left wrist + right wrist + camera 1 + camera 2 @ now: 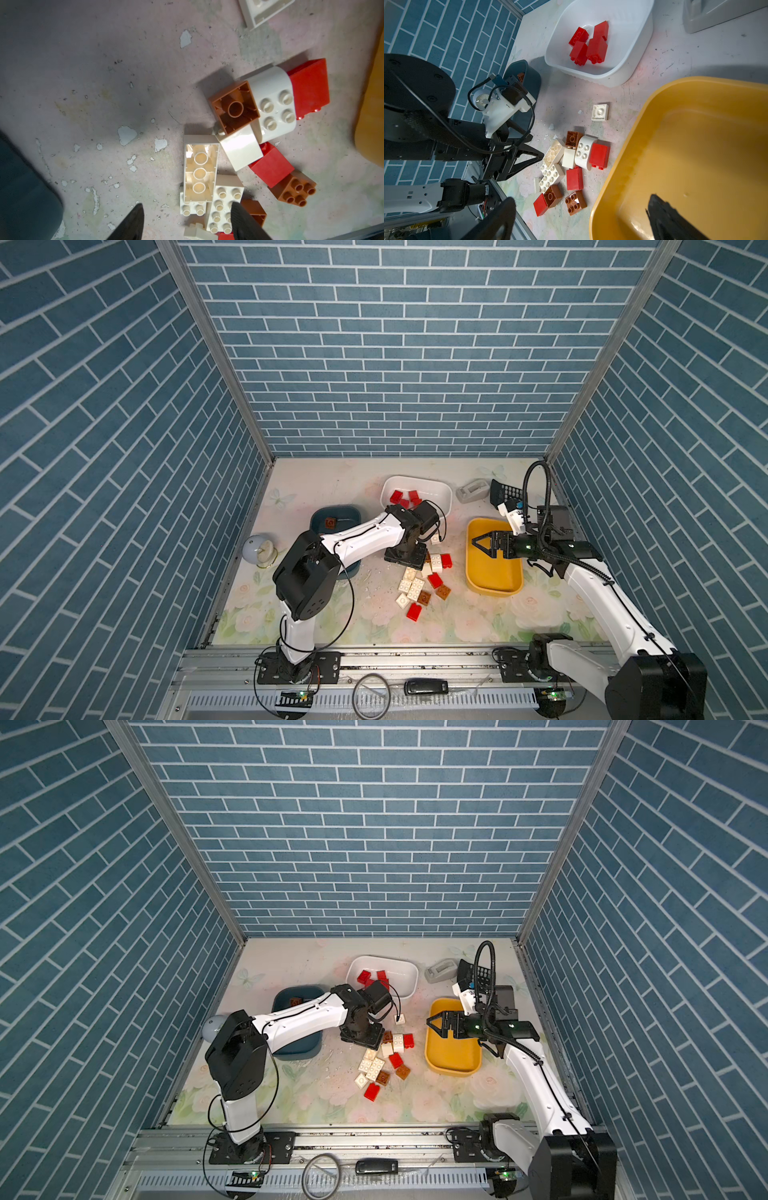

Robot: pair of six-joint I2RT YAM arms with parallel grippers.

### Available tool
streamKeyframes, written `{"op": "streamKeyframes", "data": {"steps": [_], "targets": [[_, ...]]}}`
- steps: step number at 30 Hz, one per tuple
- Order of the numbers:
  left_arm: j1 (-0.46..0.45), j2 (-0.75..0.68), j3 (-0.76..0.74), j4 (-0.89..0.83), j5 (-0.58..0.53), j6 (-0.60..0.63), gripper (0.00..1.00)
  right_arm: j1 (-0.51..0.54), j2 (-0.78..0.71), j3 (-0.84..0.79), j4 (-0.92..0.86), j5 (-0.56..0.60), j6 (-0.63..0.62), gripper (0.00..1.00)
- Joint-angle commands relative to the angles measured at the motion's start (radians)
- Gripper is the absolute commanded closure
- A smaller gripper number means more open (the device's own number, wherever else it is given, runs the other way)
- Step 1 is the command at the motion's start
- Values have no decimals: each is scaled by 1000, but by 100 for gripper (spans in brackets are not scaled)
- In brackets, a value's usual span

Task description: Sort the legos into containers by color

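Beside the loose legos (pixel 415 587), the left gripper (pixel 186 207) hangs partly open, empty (right gripper (pixel 484 545) gapes wide, empty, above the yellow tub (pixel 494 576)).

Saw only part of the teal tub (pixel 349 515) under the left arm (pixel 365 537) in both top views; caught just a cropped tape dispenser (pixel 708 16) at the right wrist view's edge.

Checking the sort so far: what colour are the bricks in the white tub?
All red bricks; right wrist view shows them best.
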Motion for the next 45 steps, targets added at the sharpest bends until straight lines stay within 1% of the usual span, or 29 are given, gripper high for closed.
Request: {"op": "streamKeyframes", "data": {"steps": [1,8,11,14,20,24,28,32,34,38,42,45], "targets": [[-8,30,-13,42,23,-3,33,-22,-40,-14,-32,29,-25,1],[-12,75,-12,67,26,15,35,-86,-69,-15,-83,18,9,1],[-12,95,-10,70,13,27,39,-131,-73,-2,-116,-14,21,1],[-12,108,-12,71,-3,39,41,-190,-80,18,-162,-50,28,1],[-12,134,-19,95,3,45,46,-310,-110,57,-236,-113,57,1],[-11,149,-21,98,2,55,49,-331,-121,69,-261,-134,81,1],[-10,157,-26,110,1,61,54,-340,-146,72,-275,-134,108,1],[-10,153,-23,109,-8,64,67,-342,-155,90,-321,-126,105,1],[-10,143,-14,99,-11,63,69,-342,-155,104,-350,-107,96,1],[-10,123,59,32,-9,57,69,-342,-138,148,-406,-78,77,1],[-8,109,210,-31,-4,49,69,-343,-121,177,-419,-59,69,1],[-8,141,344,-43,51,28,69,-346,-90,194,-423,-79,60,1]]}}
